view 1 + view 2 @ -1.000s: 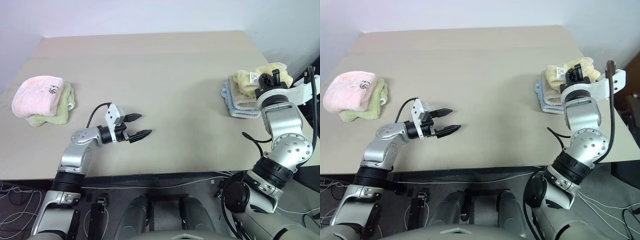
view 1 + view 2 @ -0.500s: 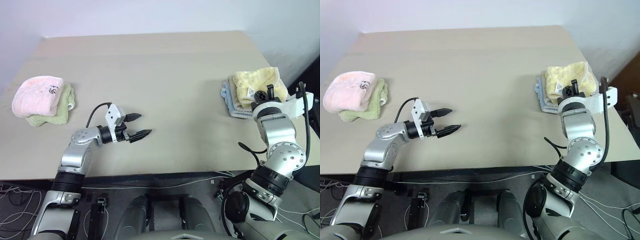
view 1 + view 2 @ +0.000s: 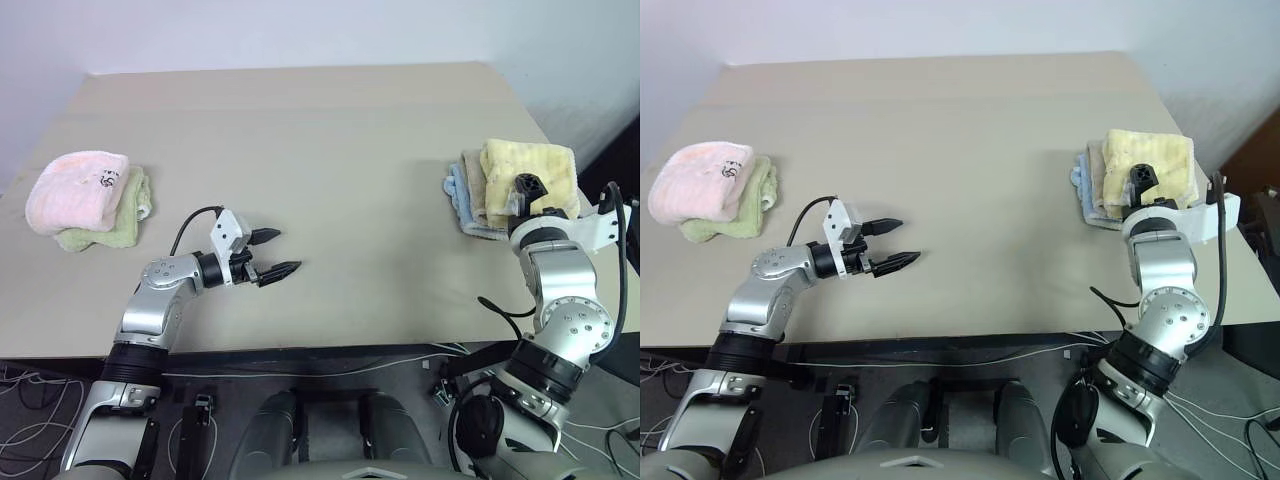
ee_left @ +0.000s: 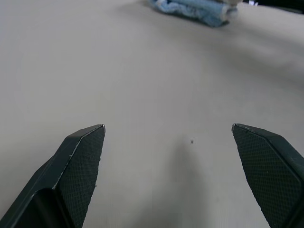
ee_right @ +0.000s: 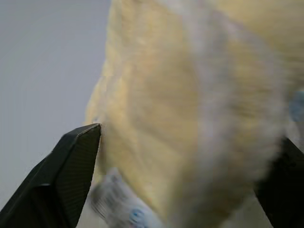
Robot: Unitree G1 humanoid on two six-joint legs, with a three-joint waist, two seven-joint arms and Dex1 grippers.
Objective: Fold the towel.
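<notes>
The towel [image 3: 528,166], pale yellow terry cloth, lies folded flat on top of a small stack at the table's right edge. My right gripper [image 3: 528,192] sits at its near edge, fingers pointing into it. In the right wrist view the towel [image 5: 190,95] looms close between the two widely spread fingers [image 5: 71,166] of the right gripper [image 5: 190,135], which is open. My left gripper [image 3: 290,250] hovers open over bare tabletop left of centre, with nothing between its fingers [image 4: 80,161].
Under the yellow towel lie a beige towel [image 3: 470,185] and a light blue one [image 3: 456,190], also seen in the left wrist view [image 4: 199,8]. A pink towel [image 3: 75,190] rests on a light green one [image 3: 125,210] at the far left. The table [image 3: 330,130] ends just right of the stack.
The right gripper came down and back toward me and opened, letting go of the yellow towel, which went from bunched to flat on the stack. The left arm stayed put.
</notes>
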